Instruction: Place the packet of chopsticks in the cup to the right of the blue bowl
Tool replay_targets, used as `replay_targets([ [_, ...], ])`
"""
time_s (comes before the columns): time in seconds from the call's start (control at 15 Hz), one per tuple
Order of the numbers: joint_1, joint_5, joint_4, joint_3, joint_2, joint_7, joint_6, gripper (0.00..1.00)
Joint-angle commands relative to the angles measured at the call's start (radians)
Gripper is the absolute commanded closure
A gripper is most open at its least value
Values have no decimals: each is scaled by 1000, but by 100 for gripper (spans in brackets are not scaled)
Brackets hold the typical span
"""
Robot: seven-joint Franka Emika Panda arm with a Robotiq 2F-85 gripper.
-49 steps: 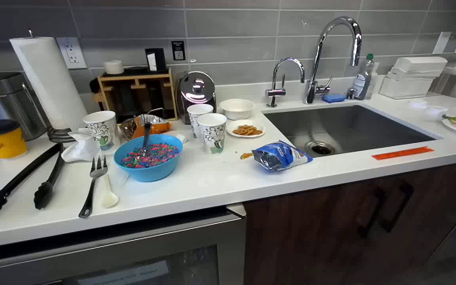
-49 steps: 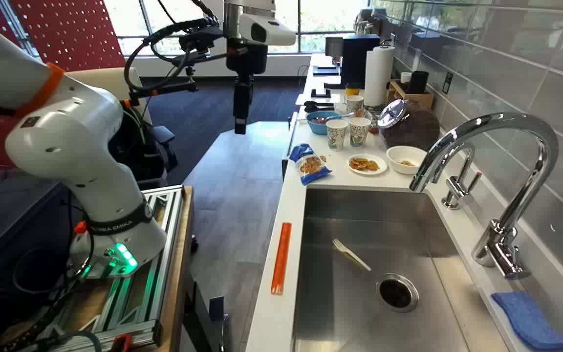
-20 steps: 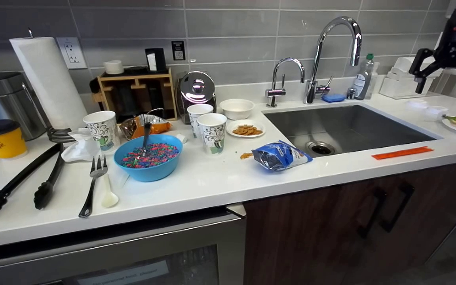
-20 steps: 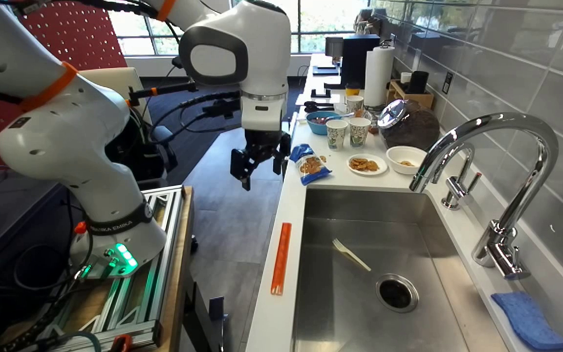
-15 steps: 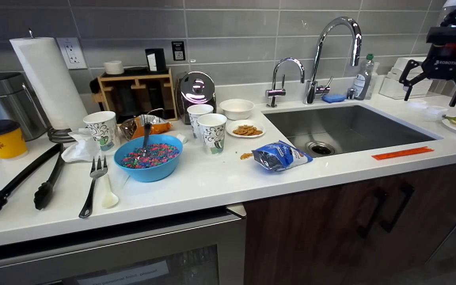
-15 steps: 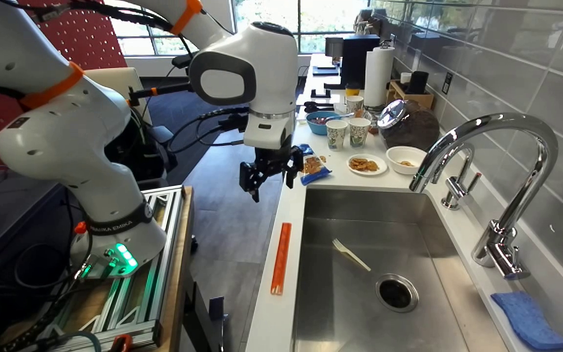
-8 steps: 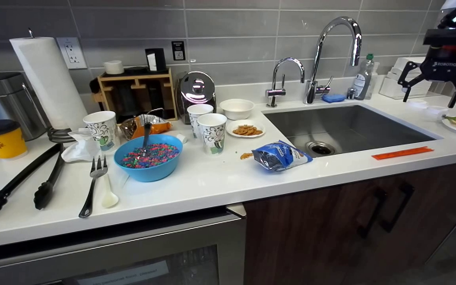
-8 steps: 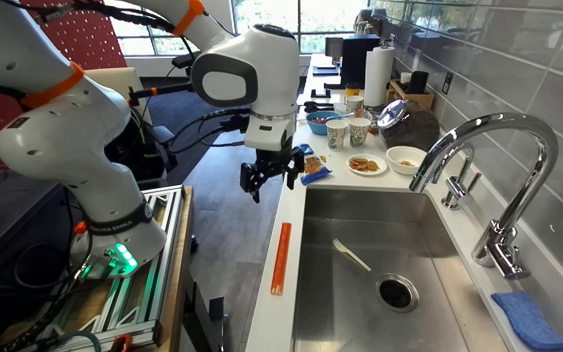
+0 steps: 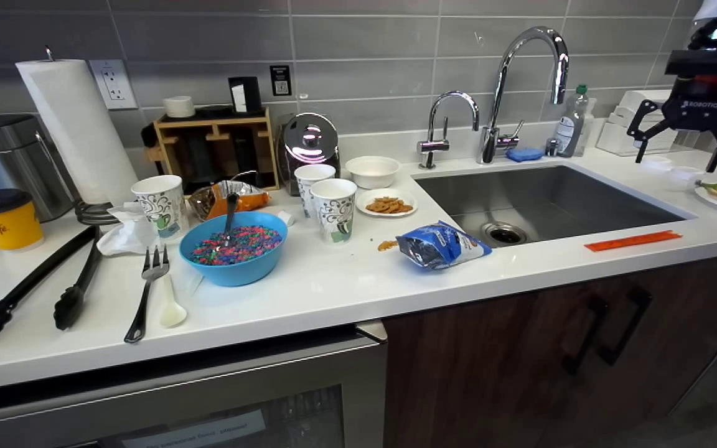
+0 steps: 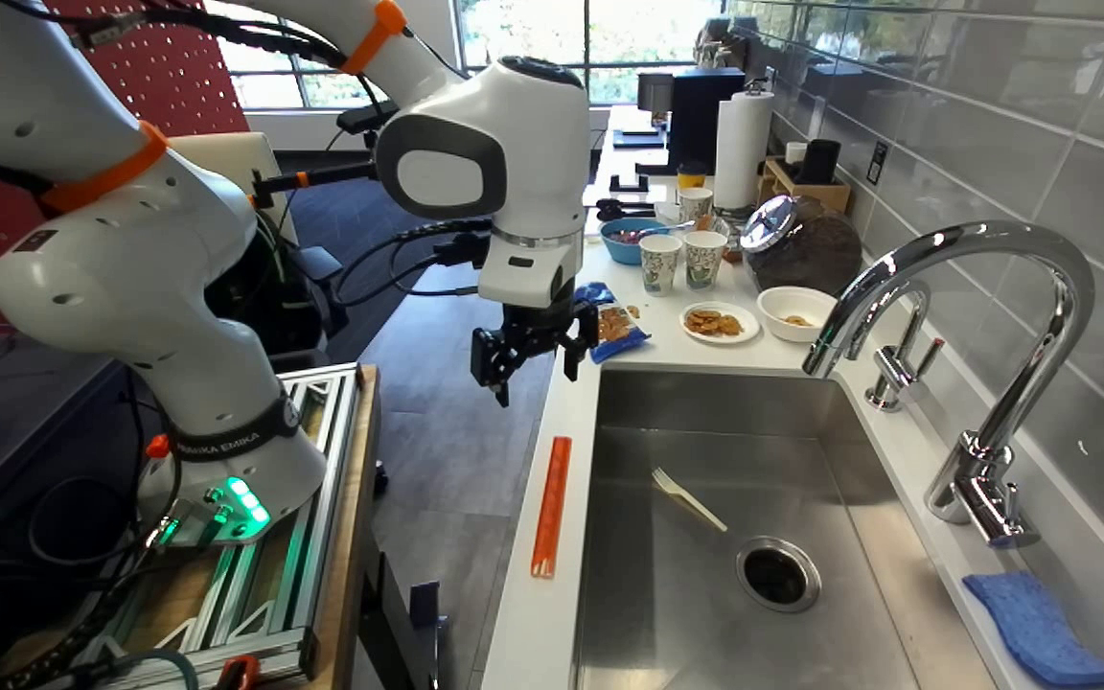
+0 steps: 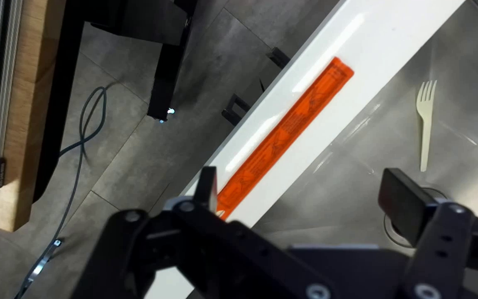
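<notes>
Jaws wide, empty, and the gripper (image 9: 676,163) hangs skewed to that packet (image 11: 283,137): closing crooked could sweep it into the sink (image 10: 705,407)!

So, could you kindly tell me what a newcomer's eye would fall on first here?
Most likely the orange-red packet of chopsticks, vivid against the white counter alongside the sink. The large white robot arm, filling much of the left of an exterior view, would probably come next, its black claw open in mid-air. After that, perhaps the blue bowl of multicoloured bits, in the left half of an exterior view.
</notes>
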Motion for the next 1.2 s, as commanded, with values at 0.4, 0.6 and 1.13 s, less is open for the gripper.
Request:
replay_targets([
  [0.4, -41, -70, 0, -39, 203, 173, 282, 0],
  [0.6, -61, -192, 0, -61, 247, 345, 269, 0],
  [1.13, -20, -243, 2, -145, 280, 420, 262, 0],
])
